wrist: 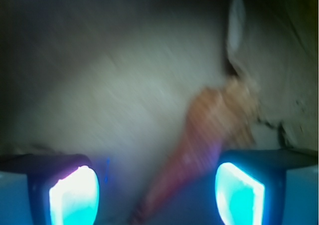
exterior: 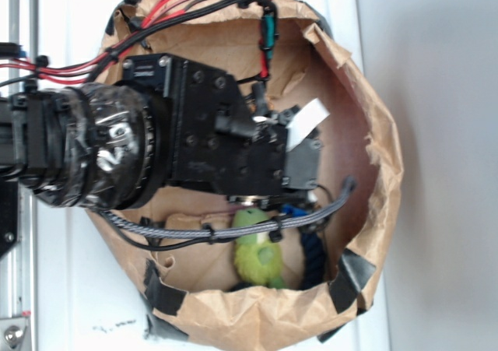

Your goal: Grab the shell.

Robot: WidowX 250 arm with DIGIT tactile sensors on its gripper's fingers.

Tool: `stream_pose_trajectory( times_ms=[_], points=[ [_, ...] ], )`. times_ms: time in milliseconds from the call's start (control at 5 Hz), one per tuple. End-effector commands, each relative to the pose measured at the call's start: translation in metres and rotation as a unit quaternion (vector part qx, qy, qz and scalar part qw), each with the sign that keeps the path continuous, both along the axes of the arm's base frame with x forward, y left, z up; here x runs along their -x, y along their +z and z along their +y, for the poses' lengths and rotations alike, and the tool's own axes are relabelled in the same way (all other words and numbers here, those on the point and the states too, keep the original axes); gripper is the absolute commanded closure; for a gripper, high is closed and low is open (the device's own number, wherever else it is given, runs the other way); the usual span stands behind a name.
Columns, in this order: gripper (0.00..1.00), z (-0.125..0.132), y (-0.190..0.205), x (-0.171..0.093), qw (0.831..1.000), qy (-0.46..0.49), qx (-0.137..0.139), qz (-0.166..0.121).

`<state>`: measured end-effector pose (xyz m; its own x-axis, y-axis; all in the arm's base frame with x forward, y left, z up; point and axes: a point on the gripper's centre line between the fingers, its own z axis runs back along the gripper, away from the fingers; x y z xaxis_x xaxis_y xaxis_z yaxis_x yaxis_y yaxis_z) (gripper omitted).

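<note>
The wrist view is blurred. The shell (wrist: 219,125) is orange-tan and lies on the brown paper floor, with its wide ribbed end at the upper right and its long point running down to the lower left. My gripper (wrist: 157,195) is open, both glowing pads (wrist: 239,192) low and wide apart. The shell's tapered part lies between them, closer to the right pad, and touches neither. In the exterior view the gripper (exterior: 305,152) reaches down into the paper-lined bin (exterior: 373,133), and the shell is hidden under it.
A fuzzy green plush (exterior: 259,254) lies near the bin's lower wall, beside a dark blue rope (exterior: 313,250). A braided cable (exterior: 233,230) runs across the bin above the plush. A white object (wrist: 237,20) lies beyond the shell's wide end. The crumpled paper walls stand close all round.
</note>
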<state>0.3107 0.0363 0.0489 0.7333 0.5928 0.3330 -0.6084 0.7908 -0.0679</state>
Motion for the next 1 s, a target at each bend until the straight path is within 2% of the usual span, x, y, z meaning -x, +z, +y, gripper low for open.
stream_pose_trajectory(
  times_ms=[0, 400, 800],
  points=[
    [0.0, 0.016, 0.024, -0.003, 0.999, 0.005, -0.013, -0.043],
    [0.0, 0.035, 0.023, 0.003, 0.999, 0.015, -0.002, -0.035],
    [0.0, 0.035, 0.022, 0.001, 0.999, 0.014, -0.013, -0.037]
  ],
)
